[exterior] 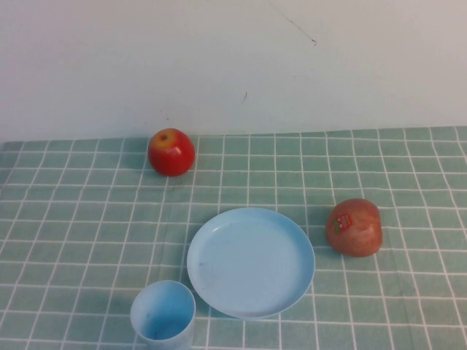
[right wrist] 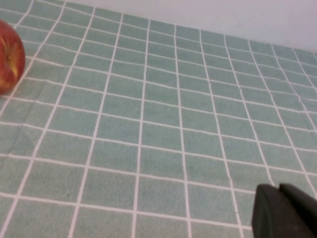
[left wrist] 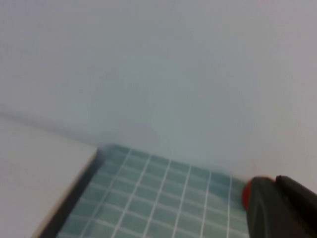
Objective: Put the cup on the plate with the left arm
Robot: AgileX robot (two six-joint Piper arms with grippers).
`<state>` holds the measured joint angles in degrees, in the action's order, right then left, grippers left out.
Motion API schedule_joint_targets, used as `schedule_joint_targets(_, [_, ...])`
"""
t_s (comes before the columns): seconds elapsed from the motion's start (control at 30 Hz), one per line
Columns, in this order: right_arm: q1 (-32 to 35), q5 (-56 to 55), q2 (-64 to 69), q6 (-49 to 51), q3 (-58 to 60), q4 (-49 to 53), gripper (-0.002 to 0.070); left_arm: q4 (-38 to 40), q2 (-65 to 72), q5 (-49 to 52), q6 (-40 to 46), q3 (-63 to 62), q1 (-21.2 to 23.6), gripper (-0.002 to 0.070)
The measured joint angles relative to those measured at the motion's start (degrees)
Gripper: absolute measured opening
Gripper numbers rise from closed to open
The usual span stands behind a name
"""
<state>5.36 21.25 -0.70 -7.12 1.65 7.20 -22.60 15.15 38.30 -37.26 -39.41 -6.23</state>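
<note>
The light-blue cup [exterior: 163, 315] stands upright and empty at the table's front edge, just left of the plate and close to its rim. The round light-blue plate [exterior: 251, 261] lies empty in the middle of the cloth. Neither arm shows in the high view. My left gripper [left wrist: 276, 198] shows only in the left wrist view, its black fingers together, empty, held above the far left part of the table and facing the wall. My right gripper [right wrist: 280, 208] shows only in the right wrist view, fingers together, empty, over bare cloth. Cup and plate are out of both wrist views.
A red apple [exterior: 171, 152] sits at the back left near the wall. A second red apple with a sticker [exterior: 354, 227] lies right of the plate. A green checked cloth [exterior: 73, 219] covers the table. An apple edge shows in the left wrist view [left wrist: 246, 194] and in the right wrist view [right wrist: 10, 57].
</note>
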Motion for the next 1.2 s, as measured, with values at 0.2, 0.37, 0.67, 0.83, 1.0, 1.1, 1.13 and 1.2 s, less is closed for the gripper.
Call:
schedule_joint_targets(0.2, [0.00,0.00,0.00,0.00,0.00,0.00,-0.0002,16.35,1.06,7.18,13.38,2.38,-1.18,-0.0001])
schedule_joint_targets(0.37, [0.00,0.00,0.00,0.00,0.00,0.00,-0.0002,28.81,9.18,10.26,28.17,2.49,-1.18,-0.0001])
schedule_joint_targets(0.67, [0.00,0.00,0.00,0.00,0.00,0.00,-0.0002,39.30,33.16,20.37,40.53,-0.93,-1.25,0.0001])
schedule_joint_targets(0.83, [0.00,0.00,0.00,0.00,0.00,0.00,-0.0002,42.32,42.87,20.41,43.90,-5.69,-1.25,0.0154])
schedule_joint_targets(1.0, [0.00,0.00,0.00,0.00,0.00,0.00,-0.0002,43.76,49.92,19.61,44.38,-9.55,-1.25,0.0408])
schedule_joint_targets(1.1, [0.00,0.00,0.00,0.00,0.00,0.00,-0.0002,44.00,54.99,19.61,44.50,-11.49,-1.25,0.0440])
schedule_joint_targets(1.13, [0.00,0.00,0.00,0.00,0.00,0.00,-0.0002,44.00,56.66,19.61,44.62,-12.22,-1.25,0.0440])
schedule_joint_targets(1.2, [0.00,0.00,0.00,0.00,0.00,0.00,-0.0002,44.15,59.55,19.61,44.85,-13.36,-1.25,0.0438])
